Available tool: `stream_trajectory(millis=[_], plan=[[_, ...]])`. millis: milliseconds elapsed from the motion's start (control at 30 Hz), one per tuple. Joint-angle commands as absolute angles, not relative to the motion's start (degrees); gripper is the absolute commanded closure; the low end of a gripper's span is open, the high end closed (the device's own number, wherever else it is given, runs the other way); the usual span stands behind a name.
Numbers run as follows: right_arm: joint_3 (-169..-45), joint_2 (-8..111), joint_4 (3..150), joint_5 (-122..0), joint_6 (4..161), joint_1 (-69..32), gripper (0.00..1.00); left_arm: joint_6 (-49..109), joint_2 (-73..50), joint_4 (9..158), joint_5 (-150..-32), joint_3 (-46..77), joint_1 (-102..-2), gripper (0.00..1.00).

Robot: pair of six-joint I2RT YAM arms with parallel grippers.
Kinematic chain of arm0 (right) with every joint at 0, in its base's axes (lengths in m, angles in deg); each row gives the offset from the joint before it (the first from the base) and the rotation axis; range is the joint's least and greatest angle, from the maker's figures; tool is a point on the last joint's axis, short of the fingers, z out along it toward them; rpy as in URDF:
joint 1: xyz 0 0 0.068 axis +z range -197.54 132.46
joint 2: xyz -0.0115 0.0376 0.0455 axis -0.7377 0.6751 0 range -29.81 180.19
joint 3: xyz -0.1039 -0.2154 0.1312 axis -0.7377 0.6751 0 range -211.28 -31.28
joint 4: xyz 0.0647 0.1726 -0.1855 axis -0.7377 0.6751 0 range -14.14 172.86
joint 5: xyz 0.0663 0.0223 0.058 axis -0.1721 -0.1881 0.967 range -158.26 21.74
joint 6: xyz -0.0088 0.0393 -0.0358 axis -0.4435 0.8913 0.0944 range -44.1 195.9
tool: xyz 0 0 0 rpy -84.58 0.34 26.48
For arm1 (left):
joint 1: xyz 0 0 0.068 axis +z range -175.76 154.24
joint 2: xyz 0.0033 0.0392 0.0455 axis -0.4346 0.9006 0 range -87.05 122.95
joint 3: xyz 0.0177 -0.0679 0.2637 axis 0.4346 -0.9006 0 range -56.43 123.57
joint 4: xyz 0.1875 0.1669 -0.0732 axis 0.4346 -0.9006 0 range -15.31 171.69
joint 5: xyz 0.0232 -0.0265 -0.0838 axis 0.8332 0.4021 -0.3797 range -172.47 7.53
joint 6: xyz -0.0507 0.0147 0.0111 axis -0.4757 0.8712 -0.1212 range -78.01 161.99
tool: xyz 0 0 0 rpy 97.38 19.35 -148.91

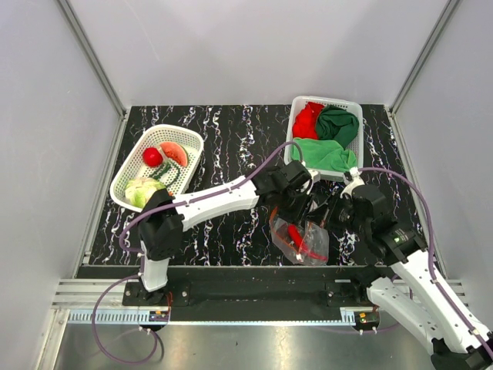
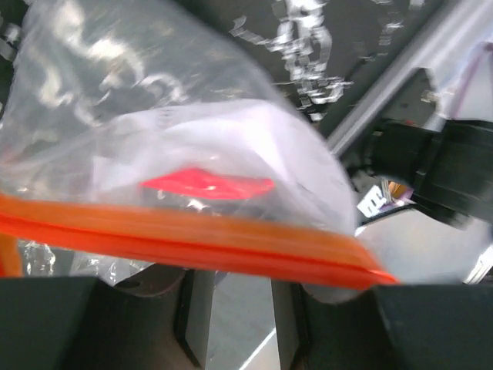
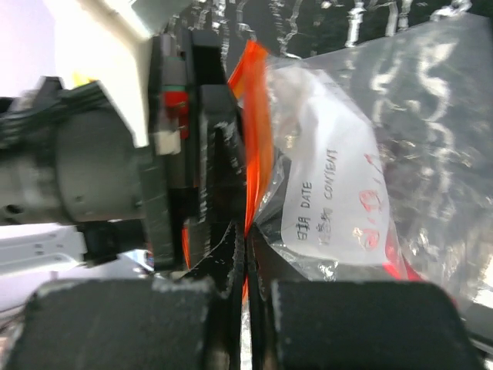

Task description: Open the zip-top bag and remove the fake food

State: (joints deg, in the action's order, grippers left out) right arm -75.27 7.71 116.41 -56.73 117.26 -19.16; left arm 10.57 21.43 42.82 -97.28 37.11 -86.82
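Note:
The zip-top bag (image 1: 304, 240) hangs crumpled near the table's front edge, with a red piece (image 2: 208, 183) inside. Its orange-red zip strip (image 2: 192, 231) runs across just beyond my left gripper (image 2: 239, 301), whose fingers stand apart. My right gripper (image 3: 246, 247) is shut on the zip strip (image 3: 256, 116), next to the bag's white label (image 3: 331, 185). In the top view the left gripper (image 1: 302, 202) and right gripper (image 1: 333, 208) meet above the bag. Fake food lies in the left basket: red fruit (image 1: 152, 156), watermelon slice (image 1: 175, 153), cabbage (image 1: 142, 191).
The left white mesh basket (image 1: 123, 183) stands at the table's left. A second white basket (image 1: 359, 108) at the back right holds a red cloth (image 1: 306, 119) and green cloths (image 1: 337, 123). The metal rail and arm bases run along the near edge.

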Motion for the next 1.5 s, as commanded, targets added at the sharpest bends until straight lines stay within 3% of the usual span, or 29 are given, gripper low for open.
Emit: stream_trajectory(millis=[0, 267, 467, 833, 1100, 1233, 1467], plan=[[-72.4, 5.8, 102.9, -52.4, 125.2, -19.1, 1.00, 6.2, 19.9, 40.0, -92.7, 38.5, -85.9, 0.64], [-66.6, 2.0, 95.0, -55.4, 134.5, -19.1, 1.00, 2.7, 18.4, 39.8, -90.3, 31.8, -85.2, 0.55], [-63.4, -0.3, 96.7, -56.2, 134.8, -19.1, 1.00, 3.3, 21.7, 39.9, -88.7, 29.2, -85.2, 0.59], [-59.8, -1.9, 99.4, -56.4, 136.5, -19.1, 1.00, 2.6, 25.8, 45.8, -87.7, 28.3, -85.2, 0.45], [-59.4, -2.5, 99.8, -55.9, 136.5, -19.1, 1.00, 3.9, 27.5, 46.9, -83.4, 24.6, -85.2, 0.44], [-58.9, -3.2, 100.6, -55.5, 136.3, -19.1, 1.00, 4.3, 29.2, 48.9, -82.9, 23.9, -85.2, 0.48], [-59.3, -3.6, 103.4, -54.9, 134.4, -19.1, 1.00, 6.6, 27.6, 50.0, -80.7, 24.5, -85.2, 0.71]])
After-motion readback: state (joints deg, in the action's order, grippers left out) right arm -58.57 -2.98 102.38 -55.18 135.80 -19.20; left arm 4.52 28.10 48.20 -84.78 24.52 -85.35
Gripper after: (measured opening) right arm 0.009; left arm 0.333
